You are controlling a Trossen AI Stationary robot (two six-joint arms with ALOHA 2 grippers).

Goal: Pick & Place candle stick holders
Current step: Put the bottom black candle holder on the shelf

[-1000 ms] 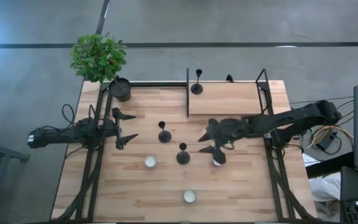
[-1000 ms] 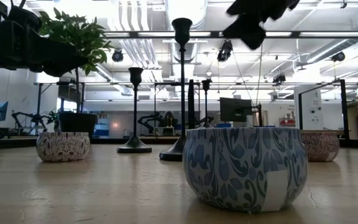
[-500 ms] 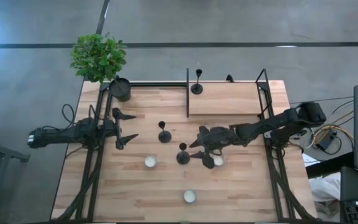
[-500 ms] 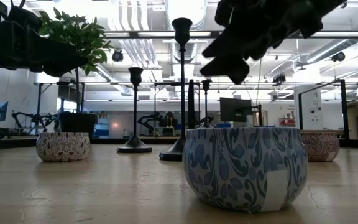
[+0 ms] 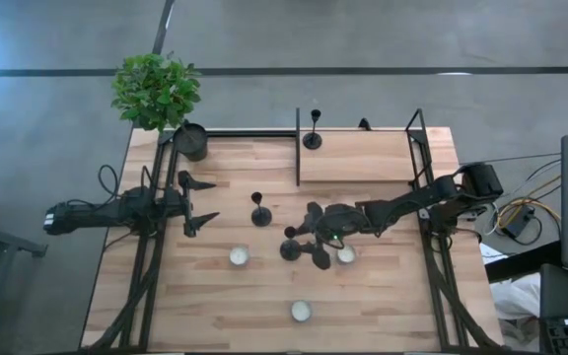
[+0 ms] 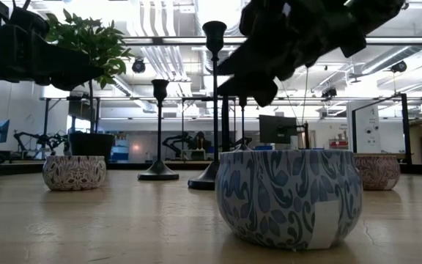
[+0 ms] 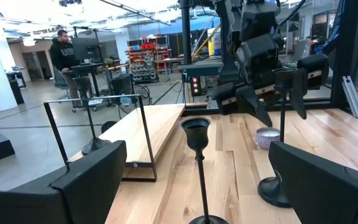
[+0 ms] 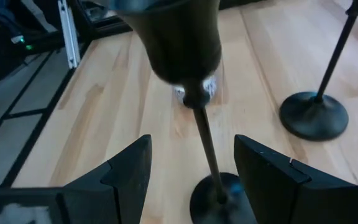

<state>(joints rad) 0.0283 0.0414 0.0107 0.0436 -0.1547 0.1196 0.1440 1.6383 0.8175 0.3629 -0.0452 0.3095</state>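
right gripper (image 5: 305, 245), jaws parted, has slid in from the right and now straddles the stem of the middle holder (image 5: 290, 247) on the table, unclenched, so closing looks next.

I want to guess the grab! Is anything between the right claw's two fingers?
Yes. The right wrist view shows a candle stick holder's thin stem between the open right gripper fingers, untouched.
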